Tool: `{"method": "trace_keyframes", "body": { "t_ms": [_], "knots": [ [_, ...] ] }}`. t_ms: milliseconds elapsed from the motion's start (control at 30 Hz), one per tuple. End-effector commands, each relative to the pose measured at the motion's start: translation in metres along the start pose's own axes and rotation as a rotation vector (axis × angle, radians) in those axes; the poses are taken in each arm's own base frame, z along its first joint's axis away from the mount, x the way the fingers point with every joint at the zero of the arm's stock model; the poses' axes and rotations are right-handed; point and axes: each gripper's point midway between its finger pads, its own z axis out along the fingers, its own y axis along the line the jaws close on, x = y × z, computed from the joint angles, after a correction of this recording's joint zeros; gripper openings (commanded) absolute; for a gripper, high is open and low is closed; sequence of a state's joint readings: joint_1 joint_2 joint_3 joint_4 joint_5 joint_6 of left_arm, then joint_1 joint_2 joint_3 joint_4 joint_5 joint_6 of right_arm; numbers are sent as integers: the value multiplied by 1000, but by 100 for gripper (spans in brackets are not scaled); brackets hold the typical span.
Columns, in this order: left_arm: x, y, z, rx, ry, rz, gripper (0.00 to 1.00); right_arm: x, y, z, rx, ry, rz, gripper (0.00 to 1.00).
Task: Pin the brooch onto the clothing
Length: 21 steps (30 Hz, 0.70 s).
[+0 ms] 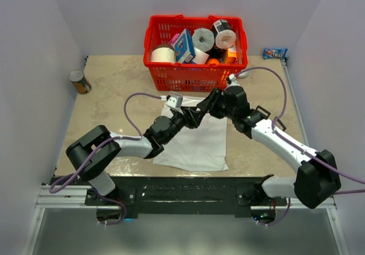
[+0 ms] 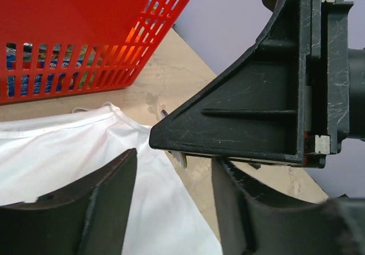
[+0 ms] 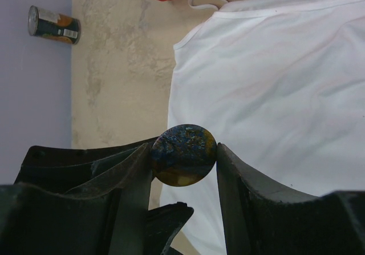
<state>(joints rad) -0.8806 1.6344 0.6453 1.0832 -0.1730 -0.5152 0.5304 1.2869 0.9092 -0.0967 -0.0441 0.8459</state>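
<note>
The white piece of clothing lies flat in the middle of the table; it also shows in the left wrist view (image 2: 63, 152) and the right wrist view (image 3: 274, 84). My right gripper (image 3: 183, 150) is shut on the brooch (image 3: 183, 159), a small round dark blue-and-gold disc held by its edges above the clothing's upper middle. In the top view the right gripper (image 1: 201, 113) and the left gripper (image 1: 187, 120) meet above the clothing's upper part. My left gripper (image 2: 174, 172) is open and empty, with the right gripper's black body (image 2: 256, 112) just beyond its fingers.
A red basket (image 1: 171, 75) with paper rolls and boxes stands behind the clothing. A tin can (image 1: 80, 82) stands at the far left by the wall, and also shows in the right wrist view (image 3: 54, 24). A blue packet (image 1: 274, 53) lies at the far right.
</note>
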Motion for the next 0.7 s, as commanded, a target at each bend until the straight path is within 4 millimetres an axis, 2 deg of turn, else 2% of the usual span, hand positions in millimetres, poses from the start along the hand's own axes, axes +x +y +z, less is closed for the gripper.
{"method": "trace_keyframes", "body": {
  "t_ms": [0,300,400,433,667],
  "knots": [
    [-20,-8,13,0,-75,-23,54,-6,13,-9,-46,-30,14,33],
    [-6,-3,20,-33,-34,-43,41,-6,14,-9,-48,-36,21,32],
    [-3,-2,23,-43,-24,-40,32,-4,12,-8,-46,-34,22,32],
    [-2,0,23,-57,-21,-41,25,-4,12,-8,-45,-33,22,32],
    [-2,7,27,-111,-16,-58,8,-2,8,-7,-35,-37,26,33]
  ]
}}
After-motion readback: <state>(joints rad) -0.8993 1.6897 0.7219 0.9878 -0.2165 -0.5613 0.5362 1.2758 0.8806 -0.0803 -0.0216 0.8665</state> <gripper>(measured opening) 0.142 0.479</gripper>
